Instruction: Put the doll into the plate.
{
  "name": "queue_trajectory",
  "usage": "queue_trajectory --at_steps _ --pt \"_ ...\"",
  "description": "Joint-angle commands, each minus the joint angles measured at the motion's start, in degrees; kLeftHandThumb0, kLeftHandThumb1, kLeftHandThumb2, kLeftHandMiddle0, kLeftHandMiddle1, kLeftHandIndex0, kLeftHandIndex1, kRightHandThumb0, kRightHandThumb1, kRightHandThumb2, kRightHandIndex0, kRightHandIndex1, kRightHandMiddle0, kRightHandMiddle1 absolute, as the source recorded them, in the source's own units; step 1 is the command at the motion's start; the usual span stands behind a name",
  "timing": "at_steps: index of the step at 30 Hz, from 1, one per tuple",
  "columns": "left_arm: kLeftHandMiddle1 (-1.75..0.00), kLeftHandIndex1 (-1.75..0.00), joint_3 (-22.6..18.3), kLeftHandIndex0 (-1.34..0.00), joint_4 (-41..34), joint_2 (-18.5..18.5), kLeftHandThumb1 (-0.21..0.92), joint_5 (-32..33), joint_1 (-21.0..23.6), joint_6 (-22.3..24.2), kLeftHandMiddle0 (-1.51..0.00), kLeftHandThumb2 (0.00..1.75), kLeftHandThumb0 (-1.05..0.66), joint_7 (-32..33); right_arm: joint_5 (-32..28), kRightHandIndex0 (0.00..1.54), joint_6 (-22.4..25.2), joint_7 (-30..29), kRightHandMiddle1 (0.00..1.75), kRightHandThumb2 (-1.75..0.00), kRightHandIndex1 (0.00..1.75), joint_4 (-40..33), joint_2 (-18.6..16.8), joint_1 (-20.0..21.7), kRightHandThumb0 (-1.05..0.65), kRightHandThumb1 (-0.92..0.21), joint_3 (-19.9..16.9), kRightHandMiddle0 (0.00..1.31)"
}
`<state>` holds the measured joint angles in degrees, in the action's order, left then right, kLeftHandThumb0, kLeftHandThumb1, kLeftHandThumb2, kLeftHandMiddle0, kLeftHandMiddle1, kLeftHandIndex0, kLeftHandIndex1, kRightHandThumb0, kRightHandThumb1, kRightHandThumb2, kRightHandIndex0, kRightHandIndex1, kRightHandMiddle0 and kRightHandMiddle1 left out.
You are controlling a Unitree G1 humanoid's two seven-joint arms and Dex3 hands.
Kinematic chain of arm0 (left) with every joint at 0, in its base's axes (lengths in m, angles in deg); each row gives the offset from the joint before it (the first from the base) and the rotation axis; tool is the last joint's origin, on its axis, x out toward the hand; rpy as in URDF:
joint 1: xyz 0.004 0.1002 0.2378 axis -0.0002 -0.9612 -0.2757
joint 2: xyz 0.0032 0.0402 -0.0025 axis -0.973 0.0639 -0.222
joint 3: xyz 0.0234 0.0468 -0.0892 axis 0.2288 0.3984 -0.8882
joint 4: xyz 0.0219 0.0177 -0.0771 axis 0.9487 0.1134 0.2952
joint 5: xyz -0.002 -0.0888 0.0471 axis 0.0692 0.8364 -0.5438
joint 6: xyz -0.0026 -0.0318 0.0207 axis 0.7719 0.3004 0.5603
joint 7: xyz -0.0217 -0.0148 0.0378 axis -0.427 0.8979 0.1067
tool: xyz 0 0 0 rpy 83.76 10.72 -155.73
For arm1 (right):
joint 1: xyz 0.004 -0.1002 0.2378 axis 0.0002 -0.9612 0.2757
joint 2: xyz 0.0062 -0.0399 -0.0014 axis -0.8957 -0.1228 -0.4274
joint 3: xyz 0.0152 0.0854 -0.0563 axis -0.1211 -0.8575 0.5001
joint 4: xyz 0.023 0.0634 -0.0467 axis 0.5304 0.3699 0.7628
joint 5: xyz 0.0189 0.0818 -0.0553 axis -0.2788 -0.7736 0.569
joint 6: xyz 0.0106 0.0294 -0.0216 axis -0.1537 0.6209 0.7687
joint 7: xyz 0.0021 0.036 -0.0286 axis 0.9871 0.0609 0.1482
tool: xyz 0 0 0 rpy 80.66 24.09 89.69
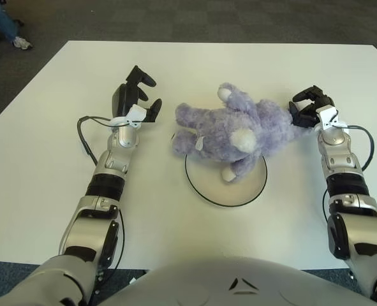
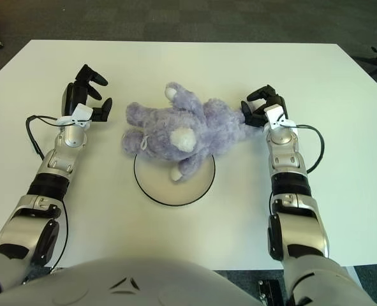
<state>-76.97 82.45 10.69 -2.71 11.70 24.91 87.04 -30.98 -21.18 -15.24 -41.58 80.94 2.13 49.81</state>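
Observation:
A purple plush doll (image 1: pixel 229 124) lies on its side, its lower part over the far half of a white plate (image 1: pixel 229 191) with a dark rim, its ends sticking out past the rim to left and right. My right hand (image 1: pixel 305 107) is at the doll's right end, its dark fingers curled around the limb there. My left hand (image 1: pixel 140 95) shows to the left of the doll, a short gap away, fingers spread and holding nothing.
Everything sits on a white table (image 1: pixel 41 159), with dark carpet beyond its far edge. A black cable (image 1: pixel 83 134) loops beside my left forearm. A person's shoe (image 1: pixel 22 43) shows on the floor at the far left.

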Motion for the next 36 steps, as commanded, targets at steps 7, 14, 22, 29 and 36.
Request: queue_trajectory --at_steps 7,14,22,29,36 --pt "-1.73 -1.71 0.8 -0.42 2.5 -0.4 0.24 0.6 -0.2 -2.7 -0.72 1.41 -0.01 0.1 -0.3 0.62 -1.9 0.4 1.65 -1.27 1.74 -0.9 -1.3 -1.6 -0.01 -0.34 2.7 0.39" --pt "-1.73 -1.71 1.3 -0.43 3.7 -0.7 0.22 0.4 -0.2 -5.5 -0.72 1.43 -0.01 0.4 0.5 0.63 -2.1 1.2 1.65 -1.28 1.75 -0.4 -0.8 -2.2 -0.01 -0.34 4.8 0.40" --pt "-1.75 -1.69 1.3 -0.46 3.7 -0.7 0.19 0.9 -0.5 -6.2 -0.74 1.46 -0.01 -0.6 1.0 0.64 -4.8 1.6 1.65 -1.31 1.74 -0.4 -0.4 -3.7 -0.01 -0.31 6.7 0.42" --pt "-1.73 -1.72 1.4 -0.45 3.7 -0.8 0.20 1.1 -0.7 -7.0 -0.74 1.46 -0.01 -0.9 0.9 0.64 -5.8 3.4 1.65 -1.32 1.74 -6.1 0.7 -7.8 -0.01 -0.30 7.6 0.43" --pt "-1.71 -1.73 1.4 -0.43 3.6 -0.9 0.20 1.4 -0.9 -7.7 -0.75 1.45 -0.01 -1.4 -0.6 0.64 -4.9 5.7 1.65 -1.30 1.72 -14.1 1.5 -13.2 -0.01 -0.31 6.9 0.43"
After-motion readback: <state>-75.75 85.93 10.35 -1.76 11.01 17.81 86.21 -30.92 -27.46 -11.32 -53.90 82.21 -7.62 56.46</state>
